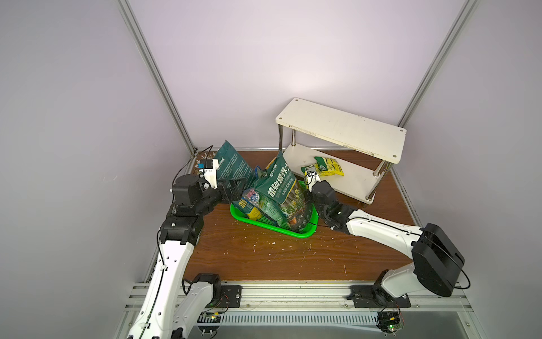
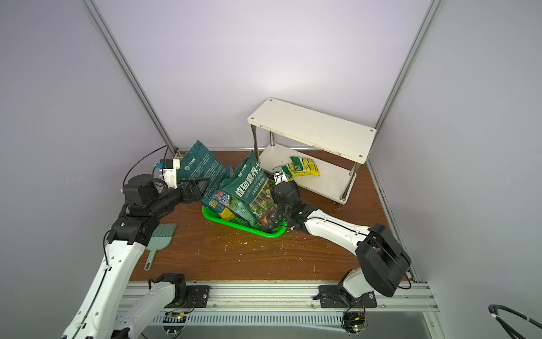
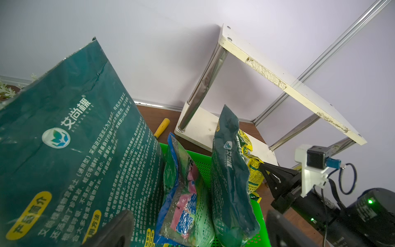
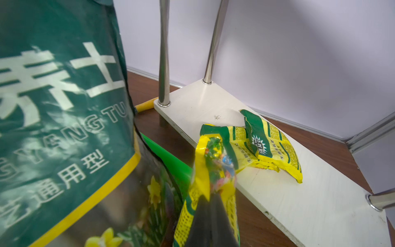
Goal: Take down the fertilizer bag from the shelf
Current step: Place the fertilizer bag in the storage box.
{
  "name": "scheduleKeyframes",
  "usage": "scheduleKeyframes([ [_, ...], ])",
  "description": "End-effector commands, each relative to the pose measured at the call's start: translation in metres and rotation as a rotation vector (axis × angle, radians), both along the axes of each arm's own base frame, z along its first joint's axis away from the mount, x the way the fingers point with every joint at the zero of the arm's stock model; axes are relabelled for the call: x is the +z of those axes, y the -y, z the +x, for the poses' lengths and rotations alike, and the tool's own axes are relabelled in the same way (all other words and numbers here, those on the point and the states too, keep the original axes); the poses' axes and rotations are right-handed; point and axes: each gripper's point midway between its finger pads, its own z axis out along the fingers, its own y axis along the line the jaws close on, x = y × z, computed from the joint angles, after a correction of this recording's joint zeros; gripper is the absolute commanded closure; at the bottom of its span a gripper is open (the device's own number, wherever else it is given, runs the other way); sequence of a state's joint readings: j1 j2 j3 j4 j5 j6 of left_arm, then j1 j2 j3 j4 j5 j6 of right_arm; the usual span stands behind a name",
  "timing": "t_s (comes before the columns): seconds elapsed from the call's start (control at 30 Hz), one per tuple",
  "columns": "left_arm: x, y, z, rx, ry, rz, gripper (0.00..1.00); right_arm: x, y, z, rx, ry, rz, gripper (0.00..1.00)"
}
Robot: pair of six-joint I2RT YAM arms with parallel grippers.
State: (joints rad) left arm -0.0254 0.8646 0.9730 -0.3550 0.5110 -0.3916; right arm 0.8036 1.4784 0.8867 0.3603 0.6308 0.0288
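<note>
Progress is sitting partway, we are judging: our right gripper is clenching the near end of the yellow fertilizer bag, which is hanging clear of the shelf, just past the front edge. Setting it down is what we are facing. Our left gripper is gaping empty beside the green basket, which is holding tall teal soil bags and a blue-and-pink packet.

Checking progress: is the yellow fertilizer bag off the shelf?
Yes: yellow fertilizer bag hangs clear of the shelf, one end in the right pincer.
</note>
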Motion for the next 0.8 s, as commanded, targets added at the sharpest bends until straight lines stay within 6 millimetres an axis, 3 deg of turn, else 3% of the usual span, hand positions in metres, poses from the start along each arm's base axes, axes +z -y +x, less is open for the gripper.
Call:
scheduleKeyframes([
  [0.0, 0.005, -0.002, -0.001, 0.002, 0.03, 0.001, 0.0, 0.044, 0.004, -0.003, -0.035, 0.146, 0.182, 1.0],
  [0.27, 0.004, -0.003, -0.001, 0.003, 0.025, -0.001, 0.0, -0.019, -0.005, -0.029, 0.005, 0.038, 0.195, 1.0],
  [0.57, 0.003, -0.003, -0.001, 0.003, 0.026, -0.001, 0.0, -0.032, 0.002, -0.059, 0.0, -0.021, 0.361, 1.0],
  [0.77, 0.002, -0.004, -0.001, 0.007, 0.023, -0.003, 0.0, -0.04, -0.017, -0.053, 0.021, -0.089, 0.379, 1.0],
])
